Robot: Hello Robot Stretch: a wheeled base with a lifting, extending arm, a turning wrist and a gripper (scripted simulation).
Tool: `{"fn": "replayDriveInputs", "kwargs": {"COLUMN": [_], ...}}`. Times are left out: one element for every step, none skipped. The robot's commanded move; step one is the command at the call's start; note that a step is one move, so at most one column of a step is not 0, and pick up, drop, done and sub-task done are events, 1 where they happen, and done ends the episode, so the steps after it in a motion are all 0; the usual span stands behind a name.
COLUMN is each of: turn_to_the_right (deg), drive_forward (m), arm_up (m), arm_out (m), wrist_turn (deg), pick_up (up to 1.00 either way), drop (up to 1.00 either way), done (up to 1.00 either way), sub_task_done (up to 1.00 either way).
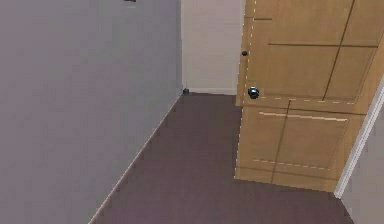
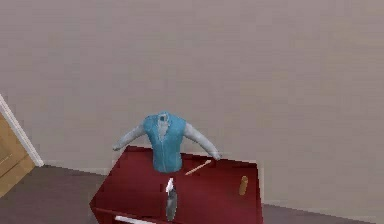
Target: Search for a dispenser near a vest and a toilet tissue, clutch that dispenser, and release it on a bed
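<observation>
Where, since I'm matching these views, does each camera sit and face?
Forward view: on the robot, facing ahead and downward at a door and dark floor; no robot parts.
Arm side view: on the body, facing sideways at a red table bearing a blue vest; no robot parts.
Shared: the door, at the arm side view's left edge.

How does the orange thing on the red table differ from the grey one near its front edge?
The orange thing is short and stubby; the grey thing is taller and slimmer. The orange thing stands toward the arm side view's right on the red table, the grey thing nearer the front, below the vest. Both stand upright on the tabletop.
</observation>
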Motion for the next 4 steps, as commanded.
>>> {"fn": "replayDriveInputs", "kwargs": {"turn_to_the_right": [0.0,0.0,0.0,0.0], "drive_forward": [0.0,0.0,0.0,0.0], "arm_up": [0.04,0.0,0.0,0.0], "arm_out": [0.0,0.22,0.0,0.0], "wrist_turn": [0.0,0.0,45.0,45.0], "pick_up": [0.0,0.0,0.0,0.0], "drop": [0.0,0.0,0.0,0.0], "done": [0.0,0.0,0.0,0.0], "sub_task_done": [0.0,0.0,0.0,0.0]}}
